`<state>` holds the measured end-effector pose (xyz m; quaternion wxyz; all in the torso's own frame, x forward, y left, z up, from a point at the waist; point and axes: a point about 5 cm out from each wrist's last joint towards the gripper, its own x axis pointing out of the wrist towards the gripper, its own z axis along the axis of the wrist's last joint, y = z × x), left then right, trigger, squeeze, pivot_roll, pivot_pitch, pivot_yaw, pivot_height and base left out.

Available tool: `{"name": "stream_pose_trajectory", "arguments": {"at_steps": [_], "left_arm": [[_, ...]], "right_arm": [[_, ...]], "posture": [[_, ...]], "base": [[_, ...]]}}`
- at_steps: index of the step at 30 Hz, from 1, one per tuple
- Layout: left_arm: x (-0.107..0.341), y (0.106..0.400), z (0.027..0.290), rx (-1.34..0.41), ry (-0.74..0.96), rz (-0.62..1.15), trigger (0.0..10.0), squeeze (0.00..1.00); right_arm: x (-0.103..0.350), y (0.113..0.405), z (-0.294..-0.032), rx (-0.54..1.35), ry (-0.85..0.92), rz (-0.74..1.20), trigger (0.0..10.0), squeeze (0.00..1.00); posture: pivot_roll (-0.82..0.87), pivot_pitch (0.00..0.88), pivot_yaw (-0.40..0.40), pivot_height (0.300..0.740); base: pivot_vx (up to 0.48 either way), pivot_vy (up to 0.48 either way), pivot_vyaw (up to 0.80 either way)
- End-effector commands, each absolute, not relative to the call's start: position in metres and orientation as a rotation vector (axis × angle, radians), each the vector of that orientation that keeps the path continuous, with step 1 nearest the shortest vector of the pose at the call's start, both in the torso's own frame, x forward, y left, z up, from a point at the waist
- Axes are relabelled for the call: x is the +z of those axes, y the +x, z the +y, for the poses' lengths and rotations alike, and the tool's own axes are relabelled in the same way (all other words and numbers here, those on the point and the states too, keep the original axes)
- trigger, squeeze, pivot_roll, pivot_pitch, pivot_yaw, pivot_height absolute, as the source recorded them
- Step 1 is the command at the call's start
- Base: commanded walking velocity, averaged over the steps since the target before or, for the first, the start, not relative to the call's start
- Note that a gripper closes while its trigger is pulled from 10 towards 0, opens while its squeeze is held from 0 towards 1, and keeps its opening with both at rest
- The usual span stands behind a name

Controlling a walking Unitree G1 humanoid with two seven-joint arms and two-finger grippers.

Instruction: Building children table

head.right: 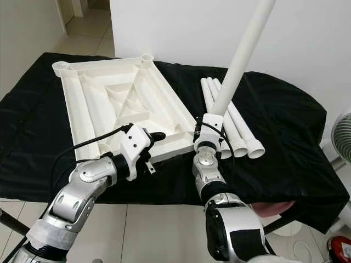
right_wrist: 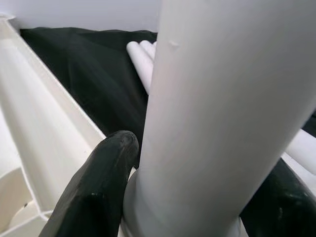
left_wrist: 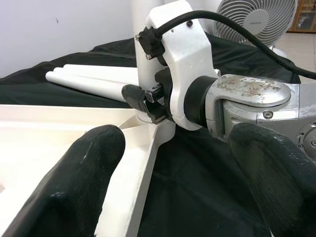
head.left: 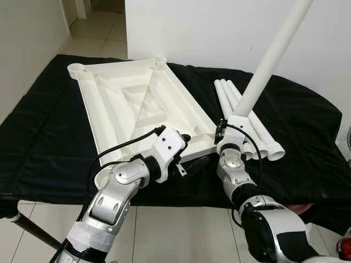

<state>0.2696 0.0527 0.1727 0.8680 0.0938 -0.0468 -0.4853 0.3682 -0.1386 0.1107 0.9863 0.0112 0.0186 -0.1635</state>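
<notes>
A white tabletop (head.left: 137, 104) lies upside down on a black cloth (head.left: 44, 142). At its near right corner a white leg tube (head.left: 269, 60) stands tilted to the upper right, its foot at the corner socket. My right gripper (right_wrist: 192, 197) is shut on the base of this leg, one black finger (right_wrist: 98, 182) pressed against it. My left gripper (head.left: 192, 150) is open just left of that corner, straddling the tabletop's near rim (left_wrist: 143, 163); one finger (left_wrist: 84, 173) is over the tabletop, the other over the cloth. Three spare legs (head.left: 258, 137) lie to the right.
Round sockets sit at the far corners (head.left: 77, 67) and the near left corner (head.left: 101, 178). The cloth's front edge drops to the tiled floor. A white wall (head.left: 219, 27) rises behind. A fan (head.right: 343, 137) stands at the right.
</notes>
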Motion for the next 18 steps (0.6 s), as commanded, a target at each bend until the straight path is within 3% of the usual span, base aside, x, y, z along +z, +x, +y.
{"name": "stream_pose_trajectory", "arguments": {"at_steps": [1, 10, 11, 18], "left_arm": [[0.172, 0.27, 0.052, -0.989, 0.197, -0.097, 10.0, 0.0], [0.171, 0.269, 0.05, -0.996, 0.197, -0.103, 10.0, 0.0], [0.171, 0.269, 0.05, -0.998, 0.196, -0.103, 10.0, 0.0], [0.171, 0.268, 0.048, -1.005, 0.195, -0.103, 10.0, 0.0]], "right_arm": [[0.077, 0.352, -0.153, -0.429, 0.043, 0.195, 10.0, 0.0], [0.082, 0.354, -0.153, -0.427, 0.062, 0.153, 10.0, 0.0], [0.085, 0.355, -0.153, -0.415, 0.074, 0.135, 10.0, 1.0], [0.094, 0.358, -0.154, -0.382, 0.081, 0.058, 10.0, 1.0]], "posture": [[-0.01, 0.0, -0.088, 0.74], [-0.01, 0.0, -0.087, 0.74], [-0.01, 0.0, -0.086, 0.74], [-0.01, 0.0, -0.085, 0.74]], "base": [[0.0, 0.0, 0.0], [0.0, 0.0, 0.0], [0.0, 0.0, 0.0], [0.0, 0.0, 0.0]]}}
